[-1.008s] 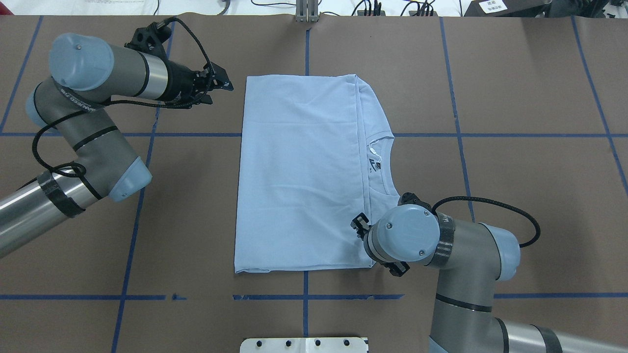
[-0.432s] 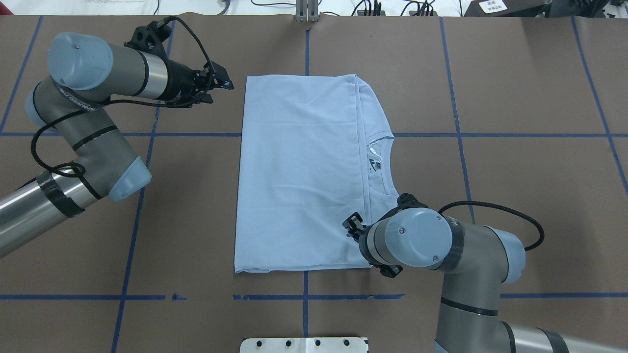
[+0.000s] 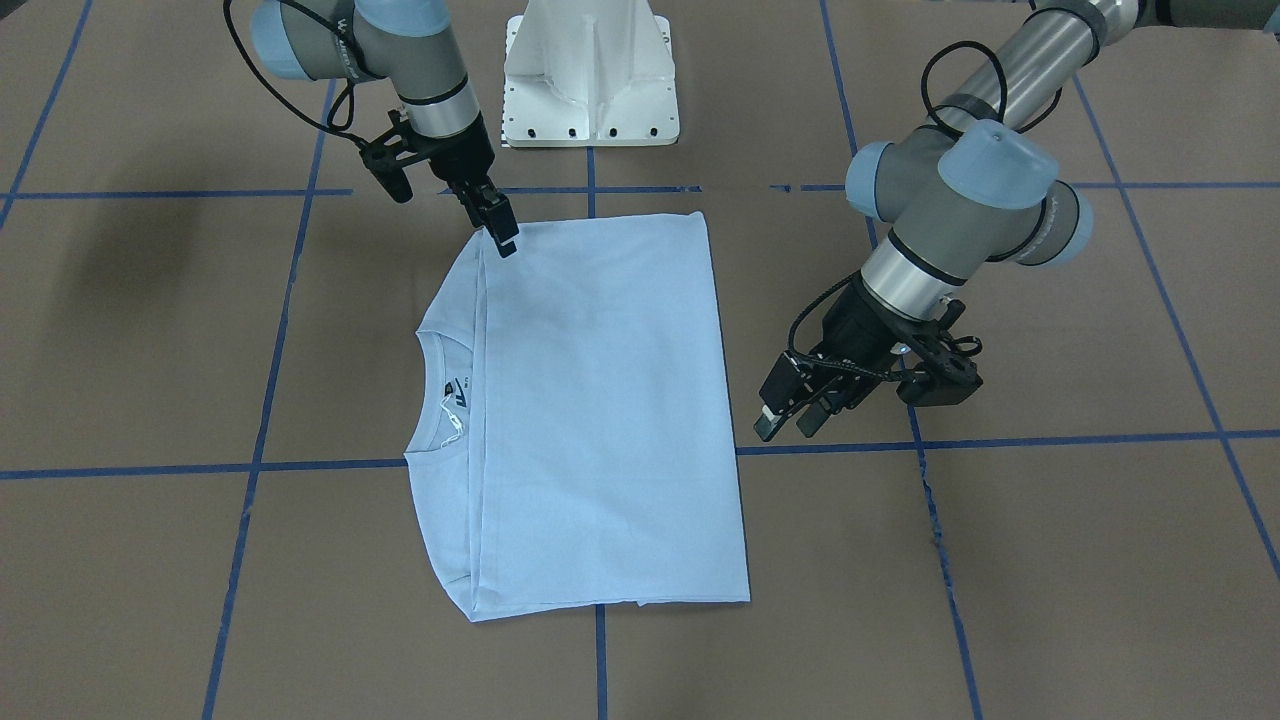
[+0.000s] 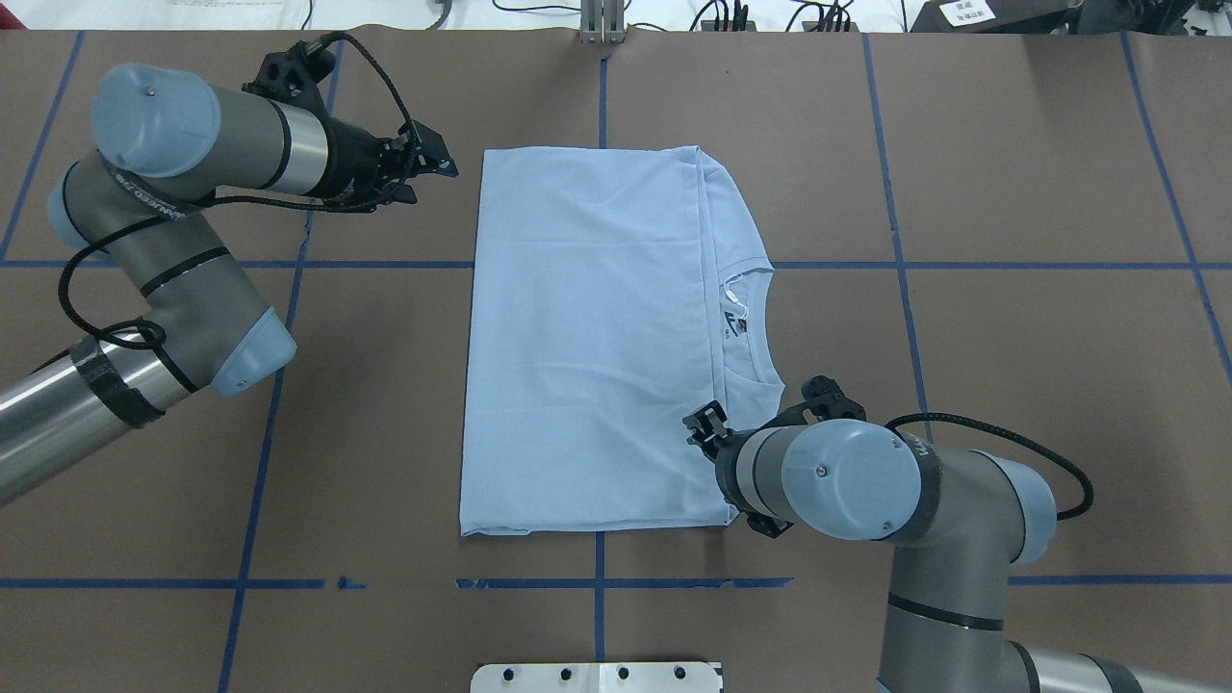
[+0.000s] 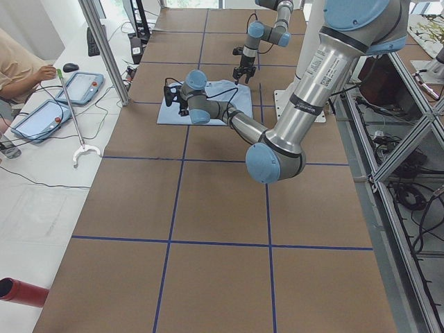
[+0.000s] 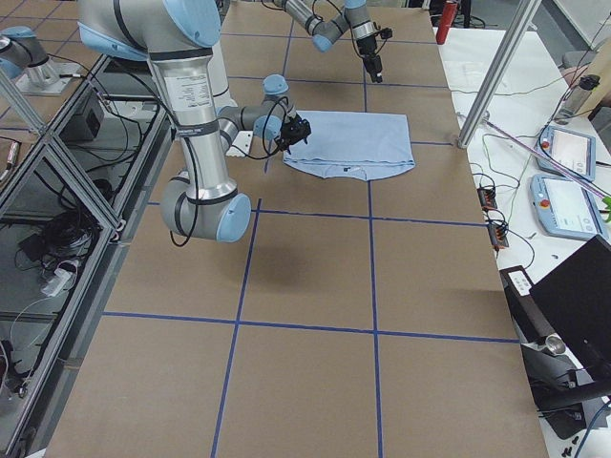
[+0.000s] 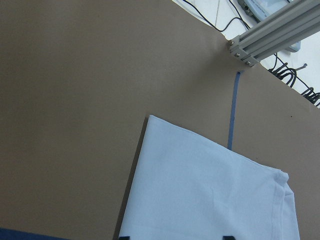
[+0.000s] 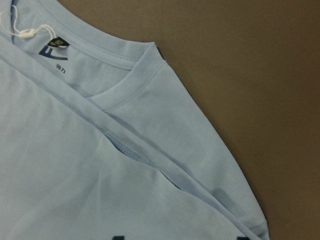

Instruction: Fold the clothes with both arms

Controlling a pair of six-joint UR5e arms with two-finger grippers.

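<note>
Light-blue T-shirt (image 3: 600,420) lies folded. Right gripper (image 3: 503,232), spread, has shifted slightly at its upper-left corner, front view. Left gripper (image 3: 792,418), spread, unmoved. Corner grasp likely next.

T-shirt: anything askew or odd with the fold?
Nothing serious. The T-shirt lies flat and roughly rectangular. The folded-over layer stops short of the collar, leaving it and the white tag exposed. The fold edge bunches slightly at the far corner.

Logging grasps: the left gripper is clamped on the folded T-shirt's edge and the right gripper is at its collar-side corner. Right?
No: the overhead view shows the left gripper open over bare table, apart from the T-shirt. The right gripper is at its collar-side corner.
</note>
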